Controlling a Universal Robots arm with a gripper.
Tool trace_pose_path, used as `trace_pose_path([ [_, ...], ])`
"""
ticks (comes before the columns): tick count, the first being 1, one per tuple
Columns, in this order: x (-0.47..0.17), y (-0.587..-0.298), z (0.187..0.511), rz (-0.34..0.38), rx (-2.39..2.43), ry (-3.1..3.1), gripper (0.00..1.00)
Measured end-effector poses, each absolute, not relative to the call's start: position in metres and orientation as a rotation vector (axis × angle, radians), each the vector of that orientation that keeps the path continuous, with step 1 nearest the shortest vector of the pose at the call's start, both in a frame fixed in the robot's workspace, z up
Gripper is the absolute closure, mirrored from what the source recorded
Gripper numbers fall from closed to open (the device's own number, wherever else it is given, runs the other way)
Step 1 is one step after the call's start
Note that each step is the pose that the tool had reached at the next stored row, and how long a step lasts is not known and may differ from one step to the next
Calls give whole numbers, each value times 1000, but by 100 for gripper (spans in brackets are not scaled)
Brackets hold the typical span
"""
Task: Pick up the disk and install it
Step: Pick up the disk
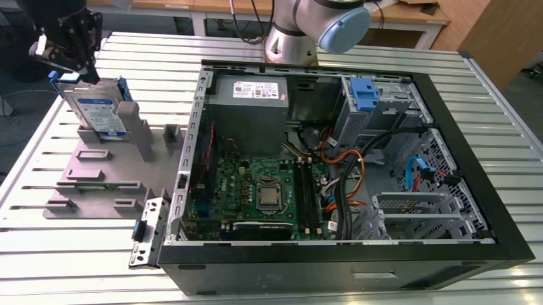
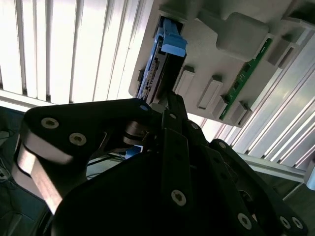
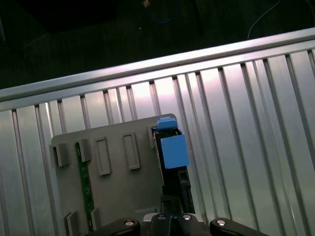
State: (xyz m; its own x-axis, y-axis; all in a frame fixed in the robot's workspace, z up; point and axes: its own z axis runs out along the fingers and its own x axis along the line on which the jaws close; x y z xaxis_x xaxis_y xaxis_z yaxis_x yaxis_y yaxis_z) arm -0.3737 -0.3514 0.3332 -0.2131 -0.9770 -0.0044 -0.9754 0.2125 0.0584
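Note:
The disk (image 1: 96, 112) stands on edge in a slot of the grey holder plate (image 1: 93, 166), at the exterior view's left. It is silver with a white-and-blue label and blue side rails. My gripper (image 1: 83, 77) comes down on its top edge, and the black fingers look closed on it. In both wrist views I see the disk edge-on (image 3: 172, 169) (image 2: 156, 73), with a blue rail end at its far end. It runs straight into my gripper (image 3: 172, 209) (image 2: 167, 98). The disk rests in its slot.
An open computer case (image 1: 475, 190) lies at the exterior view's right, with a motherboard (image 1: 254, 190), a grey power supply (image 1: 253, 95), cables and a blue latch (image 1: 363, 94) by the drive bay. A green memory stick (image 3: 83, 182) lies in the holder plate. The slatted metal table (image 1: 51, 254) ends near the disk.

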Motion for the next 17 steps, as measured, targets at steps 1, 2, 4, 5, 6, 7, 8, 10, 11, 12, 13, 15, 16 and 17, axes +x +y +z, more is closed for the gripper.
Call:
trace_pose_path([
  [1, -374, -351, 333, -75, 1949, -2420, 89],
  [2, -374, -352, 333, -75, 1950, -2420, 89],
  [4, -374, -352, 333, -78, 1951, -2420, 89],
  [5, -374, -352, 333, -82, 1952, -2422, 89],
  [6, -374, -352, 333, -88, 1954, -2424, 89],
  [7, -374, -352, 333, -92, 1956, -2426, 89],
  [8, -374, -351, 333, -95, 1960, -2427, 89],
  [10, -374, -352, 333, -102, 1976, -2420, 89],
  [11, -374, -351, 333, -105, 1988, -2413, 89],
  [12, -374, -351, 333, -108, 2000, -2405, 89],
  [13, -374, -351, 333, -110, 2013, -2395, 89],
  [15, -374, -352, 333, -116, 2039, -2376, 89],
  [16, -374, -352, 333, -118, 2051, -2368, 89],
  [17, -374, -351, 333, -120, 2062, -2360, 89],
])
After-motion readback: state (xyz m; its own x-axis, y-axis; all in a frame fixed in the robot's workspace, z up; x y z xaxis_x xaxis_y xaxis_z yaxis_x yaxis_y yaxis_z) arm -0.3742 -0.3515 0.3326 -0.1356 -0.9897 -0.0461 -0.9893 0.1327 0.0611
